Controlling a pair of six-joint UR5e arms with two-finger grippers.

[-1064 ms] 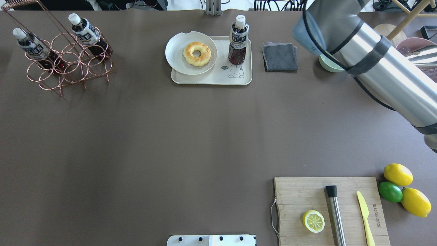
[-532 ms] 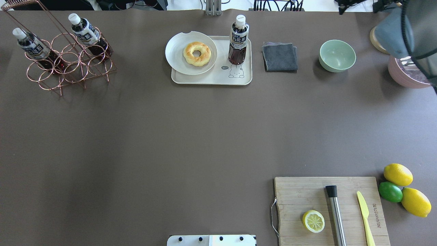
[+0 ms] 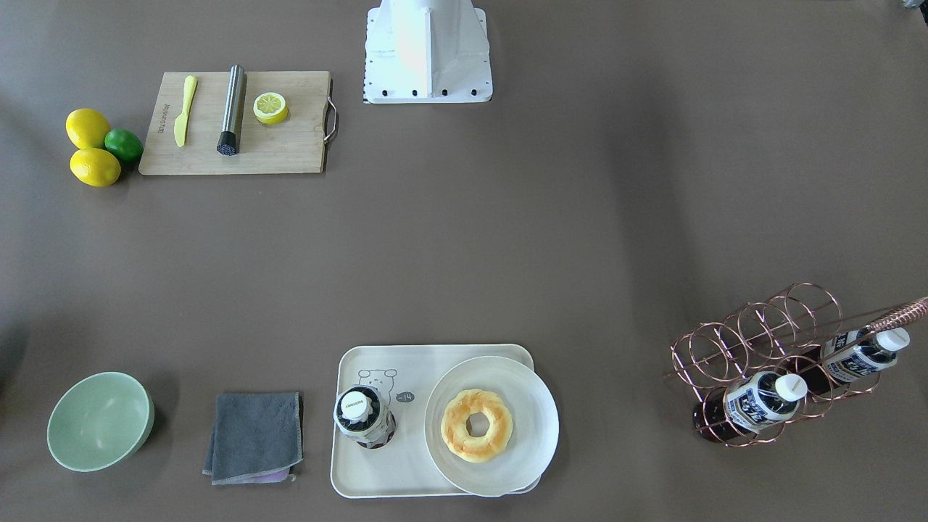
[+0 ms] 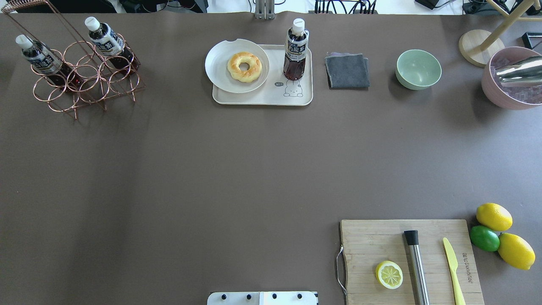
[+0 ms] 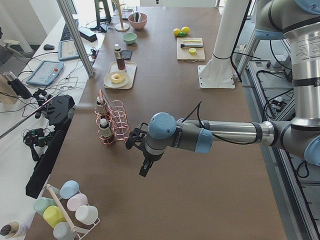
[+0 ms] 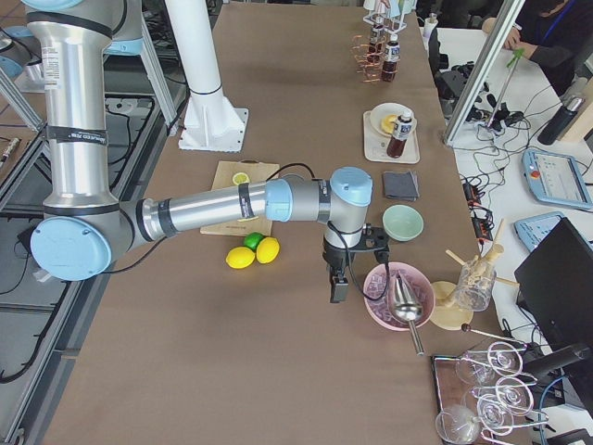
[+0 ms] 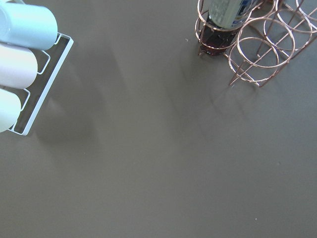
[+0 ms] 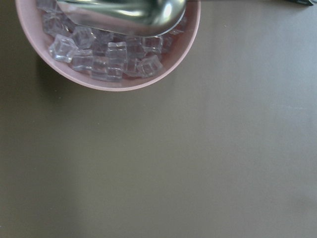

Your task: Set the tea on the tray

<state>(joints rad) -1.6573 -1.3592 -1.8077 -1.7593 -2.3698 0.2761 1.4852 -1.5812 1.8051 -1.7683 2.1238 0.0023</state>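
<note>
The tea bottle (image 4: 295,51) stands upright on the cream tray (image 4: 262,99), at its right end above the bear drawing. It also shows in the front view (image 3: 360,415) on the tray (image 3: 377,471). Two more tea bottles (image 4: 104,38) (image 4: 39,55) lie in the copper wire rack (image 4: 84,80). My left gripper (image 5: 145,168) shows only in the left side view, high over bare table near the rack. My right gripper (image 6: 337,287) shows only in the right side view, beside the pink ice bowl. I cannot tell whether either is open or shut.
A white plate with a doughnut (image 4: 244,66) sits on the tray's left part. A grey cloth (image 4: 347,70), green bowl (image 4: 418,69) and pink ice bowl with a metal scoop (image 4: 512,78) stand to the right. A cutting board (image 4: 410,260) and lemons (image 4: 493,216) lie near right.
My right arm has swung out of the overhead view to the right, uncovering the green bowl and the pink bowl. The tea bottle and tray have not moved.
</note>
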